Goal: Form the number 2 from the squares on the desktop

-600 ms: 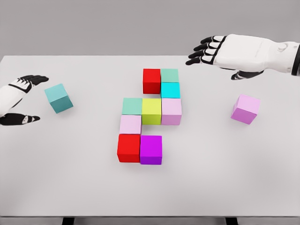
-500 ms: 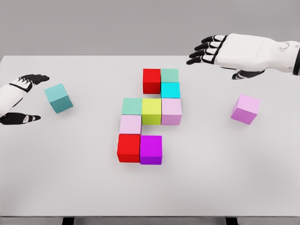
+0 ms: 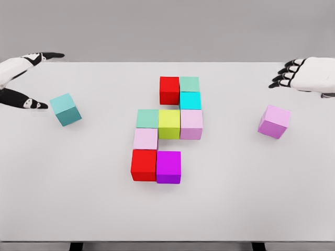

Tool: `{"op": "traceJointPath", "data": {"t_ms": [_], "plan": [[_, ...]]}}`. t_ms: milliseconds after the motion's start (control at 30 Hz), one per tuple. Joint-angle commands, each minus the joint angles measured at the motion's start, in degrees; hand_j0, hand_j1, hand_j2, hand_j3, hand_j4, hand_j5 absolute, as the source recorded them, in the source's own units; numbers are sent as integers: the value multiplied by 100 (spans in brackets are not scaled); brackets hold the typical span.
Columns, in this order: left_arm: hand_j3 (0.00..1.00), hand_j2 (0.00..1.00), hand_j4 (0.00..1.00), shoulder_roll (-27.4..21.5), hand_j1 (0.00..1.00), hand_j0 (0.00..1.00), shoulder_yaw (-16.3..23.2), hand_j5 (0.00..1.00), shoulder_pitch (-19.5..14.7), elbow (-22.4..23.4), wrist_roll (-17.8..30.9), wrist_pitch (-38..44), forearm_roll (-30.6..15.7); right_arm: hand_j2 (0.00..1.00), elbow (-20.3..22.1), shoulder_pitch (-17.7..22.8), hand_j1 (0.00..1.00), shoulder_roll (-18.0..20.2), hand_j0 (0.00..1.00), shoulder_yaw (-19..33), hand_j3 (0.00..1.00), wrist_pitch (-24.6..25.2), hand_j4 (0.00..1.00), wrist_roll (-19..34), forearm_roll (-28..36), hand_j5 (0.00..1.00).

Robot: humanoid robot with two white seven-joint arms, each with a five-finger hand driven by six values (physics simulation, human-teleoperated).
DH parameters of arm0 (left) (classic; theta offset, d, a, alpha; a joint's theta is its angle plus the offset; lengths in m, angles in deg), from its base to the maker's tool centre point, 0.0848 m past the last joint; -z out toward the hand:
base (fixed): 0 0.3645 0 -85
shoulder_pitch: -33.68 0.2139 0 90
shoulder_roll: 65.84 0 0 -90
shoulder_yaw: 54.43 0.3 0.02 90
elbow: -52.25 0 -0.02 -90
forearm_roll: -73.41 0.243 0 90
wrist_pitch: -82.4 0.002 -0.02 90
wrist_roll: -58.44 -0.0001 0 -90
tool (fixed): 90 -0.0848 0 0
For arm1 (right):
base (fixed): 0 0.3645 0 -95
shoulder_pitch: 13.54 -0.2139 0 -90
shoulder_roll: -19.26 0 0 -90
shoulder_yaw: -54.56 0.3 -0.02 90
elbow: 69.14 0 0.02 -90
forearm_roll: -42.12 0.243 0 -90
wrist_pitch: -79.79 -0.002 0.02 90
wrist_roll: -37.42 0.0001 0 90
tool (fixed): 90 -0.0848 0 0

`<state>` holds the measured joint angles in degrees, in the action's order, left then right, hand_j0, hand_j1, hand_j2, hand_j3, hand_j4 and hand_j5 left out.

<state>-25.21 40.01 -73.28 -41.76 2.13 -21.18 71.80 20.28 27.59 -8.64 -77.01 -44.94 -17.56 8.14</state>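
Observation:
Nine cubes sit joined in the table's middle: red (image 3: 169,90) and green (image 3: 189,84) on top, cyan (image 3: 190,100) below, then green (image 3: 148,118), yellow (image 3: 169,123) and pale pink (image 3: 191,124), a pale pink (image 3: 145,139), and red (image 3: 144,164) with magenta (image 3: 168,167) at the bottom. A loose teal cube (image 3: 66,109) lies at the left, a loose pink cube (image 3: 274,121) at the right. My left hand (image 3: 36,78) hovers open just left of the teal cube. My right hand (image 3: 285,77) is open at the far right, above the pink cube.
The white table's (image 3: 235,198) far edge runs behind both hands. Its front edge is near the picture's bottom.
The right hand has pulled back to the right, away from the cube group. The left hand has risen and moved toward the far edge. No cube has moved.

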Motion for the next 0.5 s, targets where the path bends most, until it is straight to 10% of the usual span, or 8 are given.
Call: {"op": "traceJointPath", "data": {"t_ms": [0,133,467], "plan": [[100,100,100,-38,100,100,57,100,0,-328,131,2217,-147,100,-47,0,100,-5,100,-140,100,-27,100,-2,-276,100],[100,100,100,-38,100,100,215,100,-123,-548,131,4858,47,100,-38,0,100,-58,100,-510,100,-27,100,-2,-294,100],[100,100,100,24,100,100,2701,100,-1880,-592,131,4858,504,100,-293,0,100,-453,100,-835,100,-27,100,-2,-637,100]]}}
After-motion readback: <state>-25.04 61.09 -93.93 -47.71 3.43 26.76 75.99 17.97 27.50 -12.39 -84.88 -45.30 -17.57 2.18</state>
